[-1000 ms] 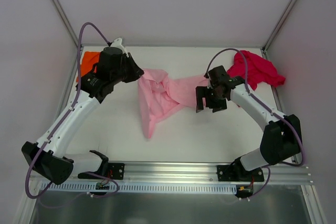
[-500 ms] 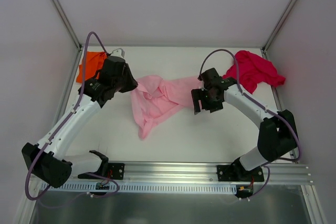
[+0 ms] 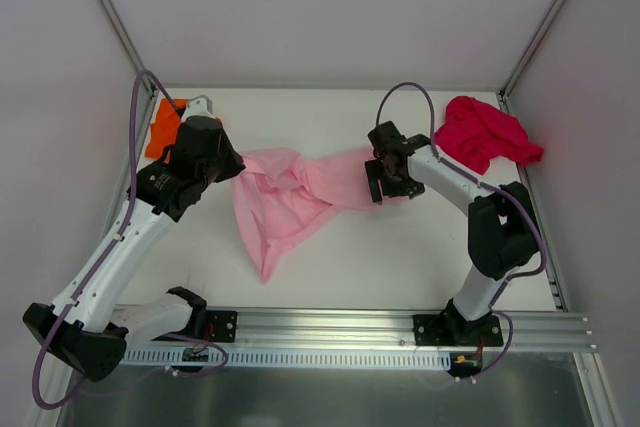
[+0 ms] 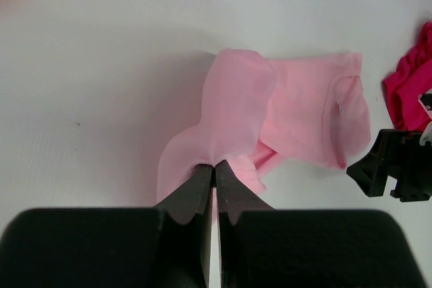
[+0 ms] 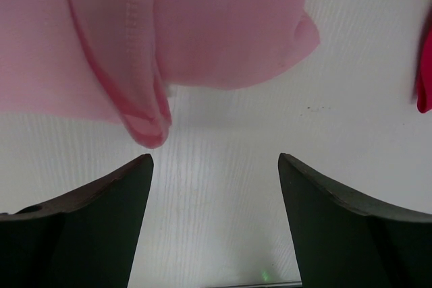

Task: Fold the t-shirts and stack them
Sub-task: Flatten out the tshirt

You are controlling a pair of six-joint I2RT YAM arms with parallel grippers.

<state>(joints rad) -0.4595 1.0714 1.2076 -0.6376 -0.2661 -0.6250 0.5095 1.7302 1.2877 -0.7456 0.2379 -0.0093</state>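
White bench (image 3: 400, 257) was covered at its middle by a crumpled light pink cloth t-shirt (image 3: 285, 197), drawn out sideways. The left end effector (image 4: 214, 166) was clamped together on its left edge. The right end effector (image 5: 214, 158) was held wide apart beside its right hem, nothing gripped.

The light pink thin cloth t-shirt (image 3: 290, 197) looks soft and matt, creased into loose folds, with a stitched hem showing in the right wrist view. The crumpled crimson red cloth t-shirt (image 3: 485, 134) and the bright orange cloth t-shirt (image 3: 160, 137) have the same dull, unshiny look. The flat white surface (image 3: 400, 257) is matt with faint fine lines, the left arm's black fingers (image 4: 192, 193) and the right arm's black fingers (image 5: 88, 227) look like smooth matt plastic, and the long silver rail (image 3: 330, 319) looks like brushed metal.
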